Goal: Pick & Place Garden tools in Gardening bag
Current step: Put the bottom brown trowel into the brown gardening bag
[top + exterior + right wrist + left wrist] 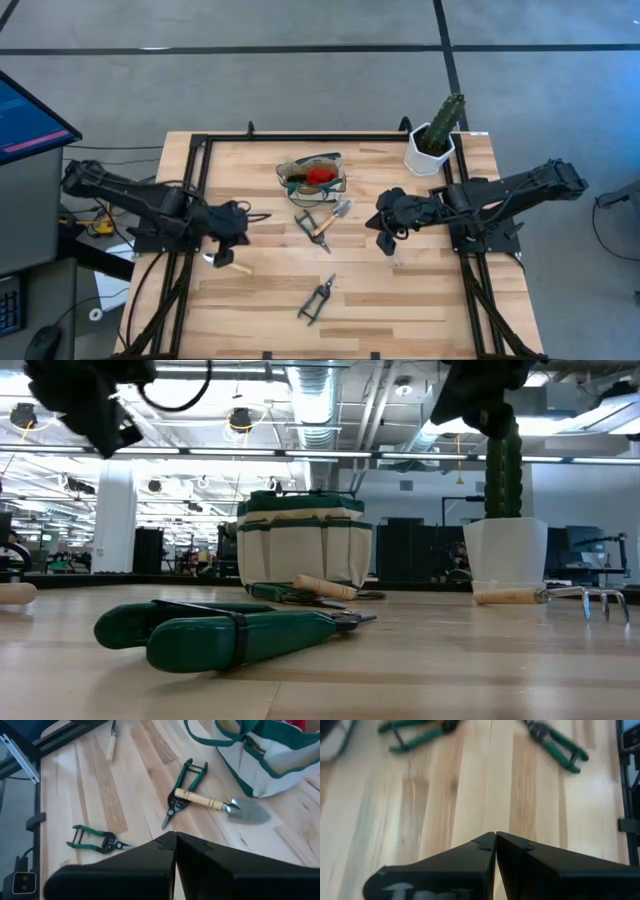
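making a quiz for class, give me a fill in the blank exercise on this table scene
1. The trowel lies across a pair of green-handled ____.
2. The white pot holds a ____.
3. The gardening bag has a ____ item inside.
4. Both the left gripper and right gripper are ____.

Missing words: shears; cactus; red; shut

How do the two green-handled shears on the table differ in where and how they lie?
The shears near the bag have the trowel's wooden handle lying across them; the front shears lie alone on bare wood. The first pair sits just in front of the gardening bag; the second lies farther from it, toward the table's front edge. Both have green handles, lie flat, and are untouched.
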Robot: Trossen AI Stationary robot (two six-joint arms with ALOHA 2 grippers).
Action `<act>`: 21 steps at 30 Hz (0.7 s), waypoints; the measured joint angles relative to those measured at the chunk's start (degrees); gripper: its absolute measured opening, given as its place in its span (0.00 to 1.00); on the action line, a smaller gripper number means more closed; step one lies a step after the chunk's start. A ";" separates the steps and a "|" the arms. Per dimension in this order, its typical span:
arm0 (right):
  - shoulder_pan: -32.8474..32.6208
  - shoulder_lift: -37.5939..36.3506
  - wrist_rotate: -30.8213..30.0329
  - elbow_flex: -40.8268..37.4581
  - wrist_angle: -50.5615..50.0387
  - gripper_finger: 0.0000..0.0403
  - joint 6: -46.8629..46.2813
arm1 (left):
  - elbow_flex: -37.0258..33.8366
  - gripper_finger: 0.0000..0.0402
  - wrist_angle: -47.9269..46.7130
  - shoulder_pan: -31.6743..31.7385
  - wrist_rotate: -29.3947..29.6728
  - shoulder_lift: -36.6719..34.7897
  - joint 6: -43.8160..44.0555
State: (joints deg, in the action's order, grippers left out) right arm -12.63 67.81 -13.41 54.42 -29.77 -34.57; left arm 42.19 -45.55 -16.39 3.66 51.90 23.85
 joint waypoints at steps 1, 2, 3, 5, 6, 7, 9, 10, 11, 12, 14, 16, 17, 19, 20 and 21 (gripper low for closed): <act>0.10 0.02 -0.02 -0.01 0.00 0.00 0.00 | 0.00 0.00 -0.53 -0.63 0.01 0.00 0.92; 0.22 0.02 -0.03 -0.01 0.06 0.00 0.00 | 0.00 0.00 -0.66 -1.25 0.06 0.01 1.71; 0.38 0.00 -0.06 -0.01 0.13 0.00 0.00 | 0.01 0.00 -0.60 -1.95 0.13 0.27 2.00; 0.70 0.00 -0.06 -0.01 0.16 0.00 0.00 | 0.02 0.00 -0.68 -3.18 0.55 1.38 2.03; 0.87 0.00 -0.06 -0.01 0.16 0.00 0.00 | 0.00 0.00 -0.75 -3.89 1.08 2.09 2.10; 0.94 0.00 -0.08 -0.01 0.16 0.00 0.00 | 0.02 0.00 -0.60 -4.50 1.66 2.86 2.18; 1.17 0.00 -0.08 -0.01 0.19 0.00 0.00 | 0.02 0.00 -0.58 -5.78 2.69 5.32 2.96; 1.18 0.00 -0.08 -0.01 0.22 0.00 0.00 | 0.02 0.00 -0.60 -6.36 3.10 6.78 3.18; 1.18 0.00 -0.08 -0.01 0.25 0.00 0.00 | 0.02 0.00 -0.62 -6.95 3.49 8.27 3.24; 1.18 0.00 -0.10 -0.01 0.23 0.00 0.00 | 0.02 0.00 -0.63 -7.59 3.78 9.67 3.23; 1.18 0.00 -0.09 -0.01 0.23 0.00 0.00 | 0.02 0.00 -0.79 -8.71 4.03 12.50 2.62; 1.18 0.00 -0.11 -0.01 0.23 0.00 0.00 | 0.02 0.00 -0.83 -9.50 4.04 14.87 1.90; 1.18 0.00 -0.09 -0.01 0.23 0.00 0.00 | 0.02 0.00 -0.95 -9.83 4.05 15.77 1.89; 1.18 0.00 -0.11 -0.01 0.23 0.00 0.02 | 0.02 0.00 -1.02 -10.52 3.85 16.85 1.87; 1.18 0.00 -0.11 -0.01 0.23 0.00 0.04 | 0.02 0.00 -1.01 -10.85 3.55 17.15 1.89; 1.18 0.00 -0.11 -0.01 0.23 0.00 0.08 | 0.02 0.00 -1.05 -11.18 3.13 17.32 1.91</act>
State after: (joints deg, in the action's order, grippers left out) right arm -11.44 67.81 -13.52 54.41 -29.54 -34.48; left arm 42.22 -46.60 -27.57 6.79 69.22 25.76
